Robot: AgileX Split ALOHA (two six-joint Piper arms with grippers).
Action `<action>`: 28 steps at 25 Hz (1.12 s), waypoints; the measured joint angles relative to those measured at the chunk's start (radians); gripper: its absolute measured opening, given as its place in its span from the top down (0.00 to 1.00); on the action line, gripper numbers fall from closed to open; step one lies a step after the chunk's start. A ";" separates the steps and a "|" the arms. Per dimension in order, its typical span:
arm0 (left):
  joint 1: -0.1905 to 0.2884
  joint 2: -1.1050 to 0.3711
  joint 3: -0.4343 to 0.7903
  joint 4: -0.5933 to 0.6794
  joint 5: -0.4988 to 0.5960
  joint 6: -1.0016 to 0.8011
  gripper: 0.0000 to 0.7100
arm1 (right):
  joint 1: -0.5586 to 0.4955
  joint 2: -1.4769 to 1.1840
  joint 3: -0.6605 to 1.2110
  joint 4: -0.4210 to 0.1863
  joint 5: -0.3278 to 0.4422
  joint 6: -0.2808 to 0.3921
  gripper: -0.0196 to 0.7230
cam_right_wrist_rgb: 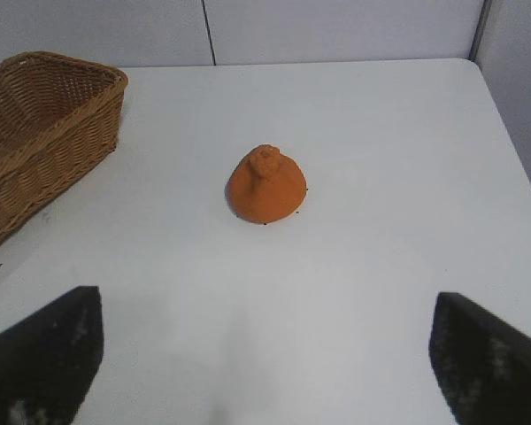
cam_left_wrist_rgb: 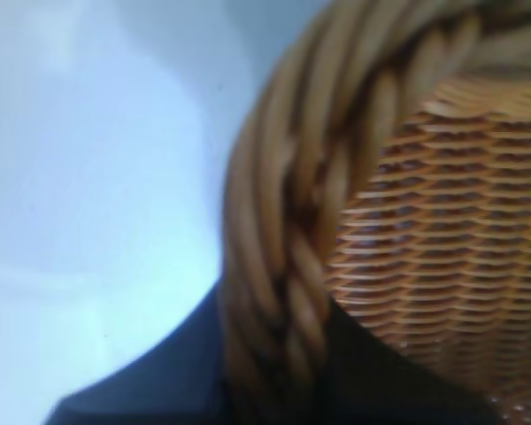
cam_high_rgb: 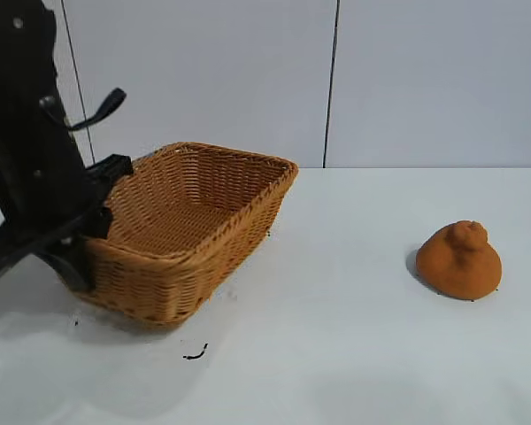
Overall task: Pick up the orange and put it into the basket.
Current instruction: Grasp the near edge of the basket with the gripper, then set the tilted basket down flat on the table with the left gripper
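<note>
The orange (cam_high_rgb: 460, 261) is a dull-orange dome with a knob on top and sits alone on the white table at the right. It also shows ahead of my right gripper (cam_right_wrist_rgb: 265, 354), where the orange (cam_right_wrist_rgb: 265, 186) lies well beyond the open fingers (cam_right_wrist_rgb: 49, 354). The tan wicker basket (cam_high_rgb: 279, 177) stands at the left. My left gripper (cam_high_rgb: 96, 226) is at the basket's left end. In the left wrist view the braided rim of the basket (cam_left_wrist_rgb: 283, 221) runs between the dark fingers (cam_left_wrist_rgb: 159, 390) of my left gripper (cam_left_wrist_rgb: 274, 363), which is shut on it.
A small dark scrap (cam_high_rgb: 195, 355) lies on the table in front of the basket. Grey wall panels (cam_high_rgb: 336, 80) stand behind the table. In the right wrist view the basket (cam_right_wrist_rgb: 35, 142) is far off to one side and the table edge (cam_right_wrist_rgb: 504, 133) is at the other.
</note>
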 joint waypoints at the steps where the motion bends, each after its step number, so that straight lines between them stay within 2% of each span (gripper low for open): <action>1: 0.026 -0.007 -0.020 -0.014 0.022 0.055 0.87 | 0.000 0.000 0.000 0.000 0.000 0.000 0.04; 5: 0.114 -0.009 -0.096 -0.129 0.055 0.366 0.87 | 0.000 0.000 0.000 0.000 0.000 0.000 0.04; 8: 0.150 0.005 -0.158 -0.203 0.096 0.618 0.87 | 0.000 0.000 0.000 0.000 0.000 0.000 0.04; 15: 0.161 0.135 -0.357 -0.231 0.282 1.140 0.87 | 0.000 0.000 0.000 0.000 0.000 0.000 0.04; 20: 0.161 0.182 -0.422 -0.231 0.307 1.321 0.87 | 0.000 0.000 0.000 0.000 0.000 0.000 0.04; 28: 0.161 0.252 -0.424 -0.242 0.264 1.368 0.87 | 0.000 0.000 0.000 0.000 0.000 0.000 0.04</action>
